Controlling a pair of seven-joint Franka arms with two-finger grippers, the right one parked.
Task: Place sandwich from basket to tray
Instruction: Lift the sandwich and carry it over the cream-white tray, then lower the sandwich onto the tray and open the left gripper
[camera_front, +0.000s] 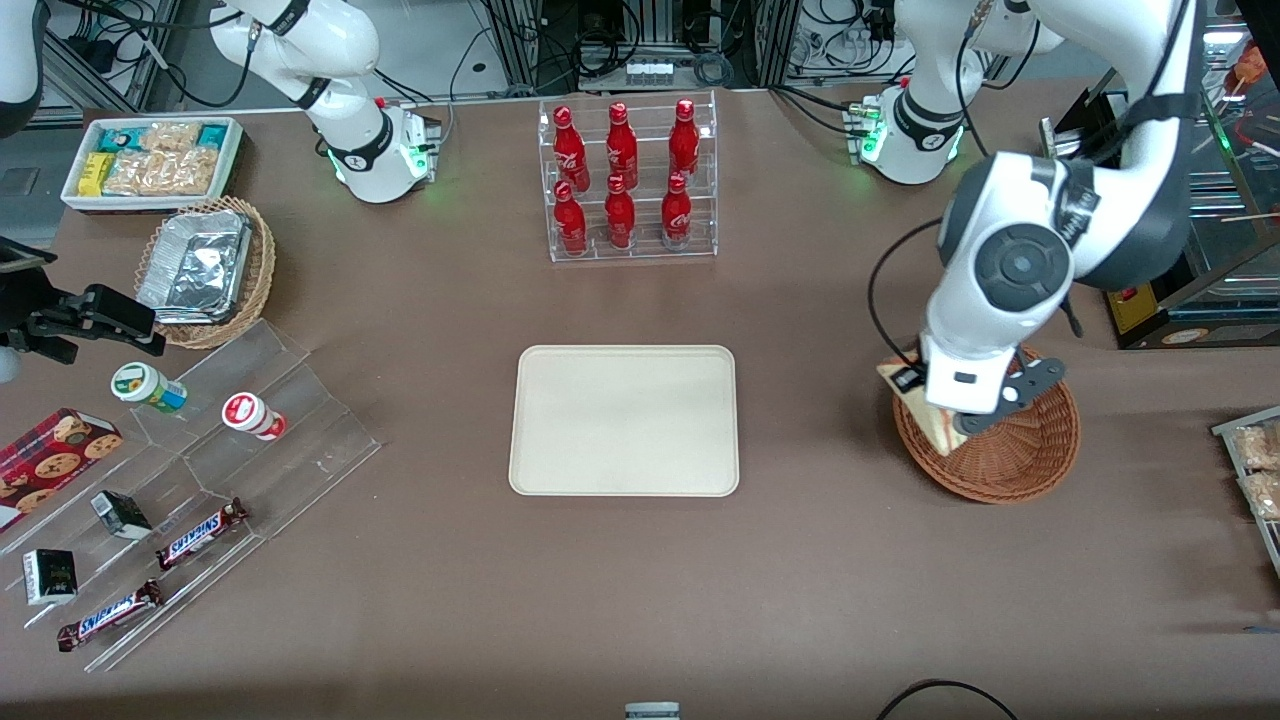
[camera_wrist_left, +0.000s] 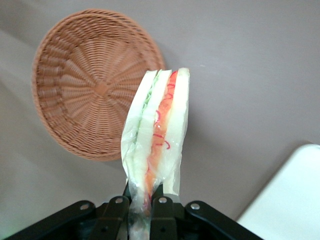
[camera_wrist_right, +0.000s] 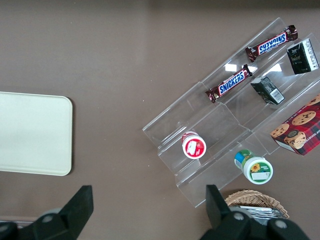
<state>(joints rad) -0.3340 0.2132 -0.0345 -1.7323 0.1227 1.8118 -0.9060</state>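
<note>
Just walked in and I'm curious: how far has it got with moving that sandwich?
Picking up looks done: the tool is shut on the wrapped sandwich, held above the basket, which now looks empty. Carrying it over is in hand. Left: setting it on the tray, which has nothing on it.

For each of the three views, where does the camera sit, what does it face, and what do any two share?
Front view: high, facing both arms, over tray and basket; gripper above the basket.
Left wrist view: on the working arm, looking down past its fingers shut on the sandwich, lifted clear of the basket.
Right wrist view: on the parked arm, looking down at the snack rack.
All three show the tray.
</note>
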